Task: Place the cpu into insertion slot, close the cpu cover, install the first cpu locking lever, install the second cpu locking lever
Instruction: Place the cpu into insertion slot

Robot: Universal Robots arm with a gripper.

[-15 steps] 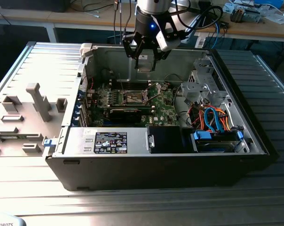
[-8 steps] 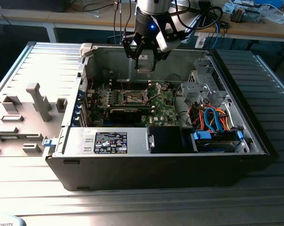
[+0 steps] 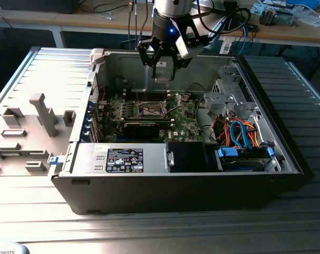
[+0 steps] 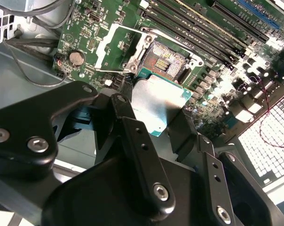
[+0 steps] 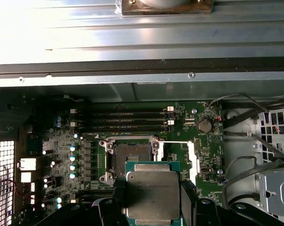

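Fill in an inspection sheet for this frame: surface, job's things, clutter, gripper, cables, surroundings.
Surface: grey ribbed table carrying an open computer case.
Job's things: cpu held above the board, not yet in the insertion slot; cpu cover swung open.
Clutter: grey fixture blocks at the exterior view's left.
Gripper: gripper shut on the cpu.
Cables: orange and blue leads inside the case.
Surroundings: workbenches behind, with gear on them.

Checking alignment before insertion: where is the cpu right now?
In both wrist views the cpu sits between the gripper's fingers, held above the motherboard, close to the uncovered insertion slot.
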